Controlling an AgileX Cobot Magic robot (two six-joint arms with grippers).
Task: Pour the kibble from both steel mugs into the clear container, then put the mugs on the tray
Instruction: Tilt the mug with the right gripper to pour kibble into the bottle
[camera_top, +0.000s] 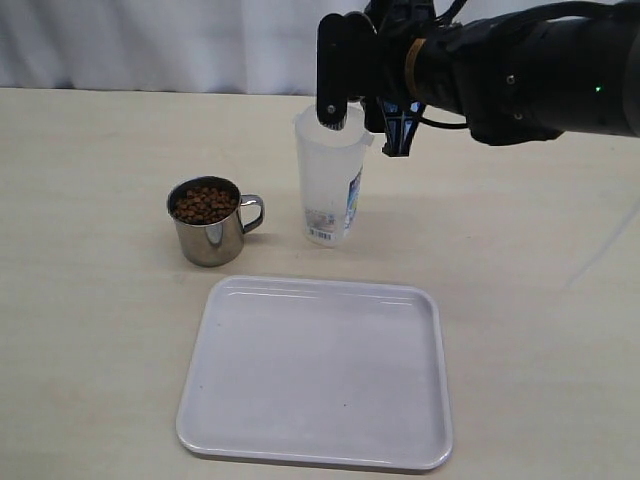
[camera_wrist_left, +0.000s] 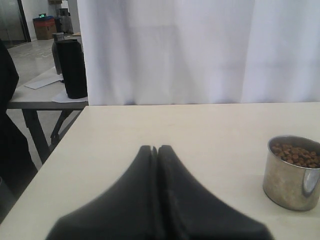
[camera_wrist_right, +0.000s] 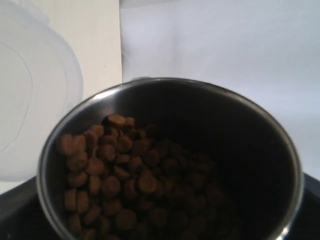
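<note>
- Kibble (camera_wrist_right: 125, 175) sits heaped inside the held mug (camera_wrist_right: 240, 150), piled towards the side nearest the container (camera_wrist_right: 35, 100).
- That mug is up in the air, right beside the container's rim in the right wrist view. From the exterior camera it is almost wholly hidden behind the arm.
- The right tool (camera_top: 366, 122) is clamped wide around the held mug, poised over the container's mouth.
- The container stands upright on the worktop (camera_top: 80, 300), label low on its wall.
- To its left in the exterior view stands the second mug (camera_top: 210, 235), full of kibble, handle turned towards the container, the two near but apart.
- The tray (camera_top: 315, 440) lies flat nearer the camera, clear of both.
- The left tool (camera_wrist_left: 156, 150) is clenched on nothing, high over the worktop, with the second mug off to one side.
</note>
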